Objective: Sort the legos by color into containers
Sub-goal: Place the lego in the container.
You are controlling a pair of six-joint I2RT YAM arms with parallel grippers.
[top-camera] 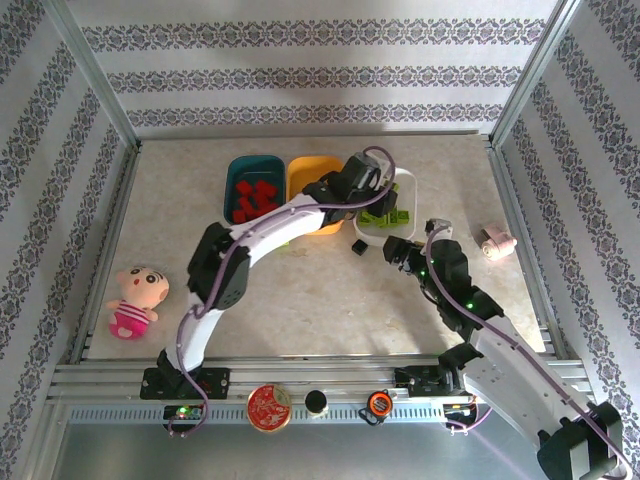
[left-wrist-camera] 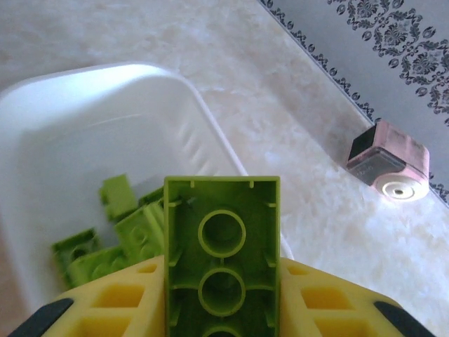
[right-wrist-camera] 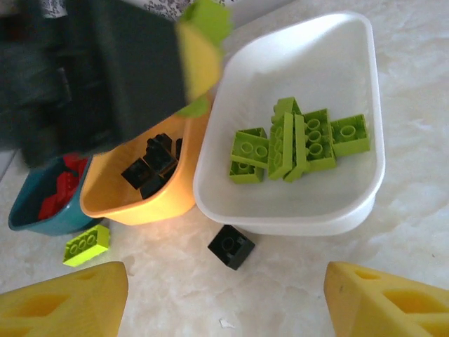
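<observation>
My left gripper (left-wrist-camera: 222, 284) is shut on a lime green lego (left-wrist-camera: 222, 239), held underside-up above the far half of the white container (left-wrist-camera: 200, 105), where other green legos (left-wrist-camera: 116, 235) lie. From above, that gripper (top-camera: 378, 200) hangs over the white container (top-camera: 405, 180). My right gripper (right-wrist-camera: 226, 295) stands open to the right of a black lego (right-wrist-camera: 231, 246) on the table beside the white container (right-wrist-camera: 295, 217). The orange container (right-wrist-camera: 140, 203) holds black legos (right-wrist-camera: 151, 165). The teal container (right-wrist-camera: 31, 217) holds red legos (right-wrist-camera: 59, 193). A loose lime lego (right-wrist-camera: 85, 244) lies before the orange one.
A pink-and-white roll (top-camera: 497, 243) lies right of the white container. A plush doll (top-camera: 135, 300) sits at the table's left edge. A round red disc (top-camera: 269, 408) rests on the front rail. Patterned walls close in the table.
</observation>
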